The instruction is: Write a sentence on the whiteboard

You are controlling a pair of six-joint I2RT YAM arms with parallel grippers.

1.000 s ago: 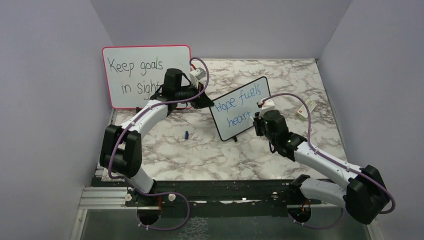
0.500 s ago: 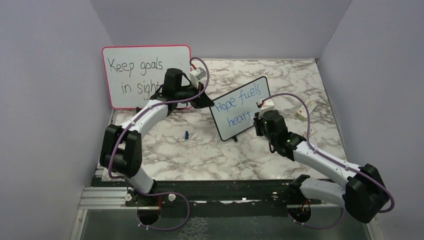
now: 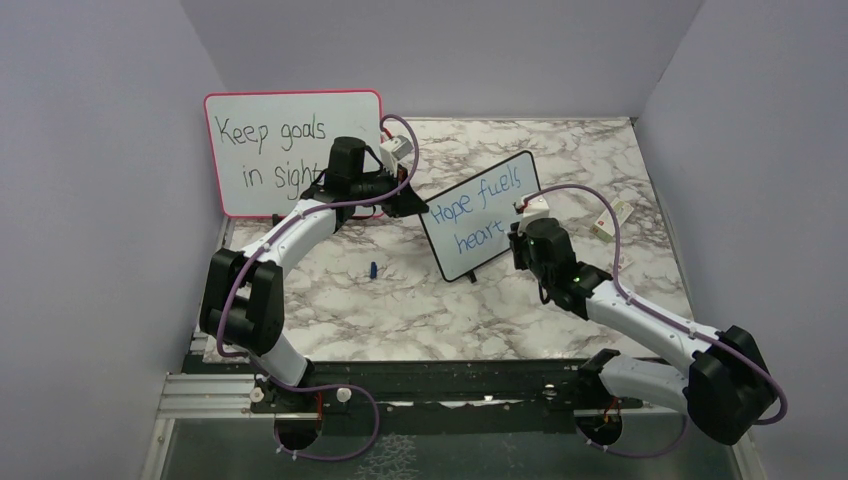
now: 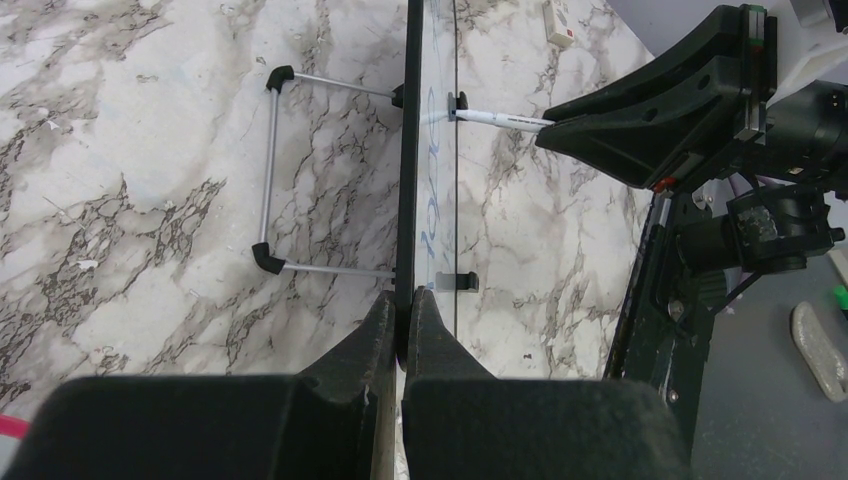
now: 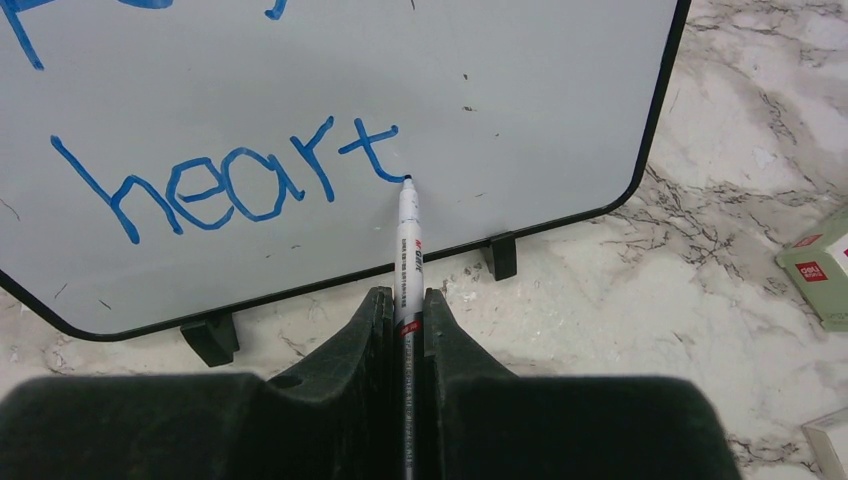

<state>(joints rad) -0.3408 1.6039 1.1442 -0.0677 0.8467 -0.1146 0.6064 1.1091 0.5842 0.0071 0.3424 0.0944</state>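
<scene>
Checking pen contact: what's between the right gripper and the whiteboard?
Only the marker: it is clamped in the right gripper, and its tip meets the whiteboard face. This is clearest in the right wrist view.

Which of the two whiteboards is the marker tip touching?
The small black-framed whiteboard with blue writing, right of centre: the marker tip sits at the end of "heart". The pink-framed board at the back left carries black writing.

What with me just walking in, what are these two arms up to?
The left arm has its jaws shut on the edge of the whiteboard, steadying it upright. The right arm grips a marker in its jaws, the tip touching the board at the foot of the t in "heart". The blue sentence reads "Hope fuels heart" so far.
</scene>
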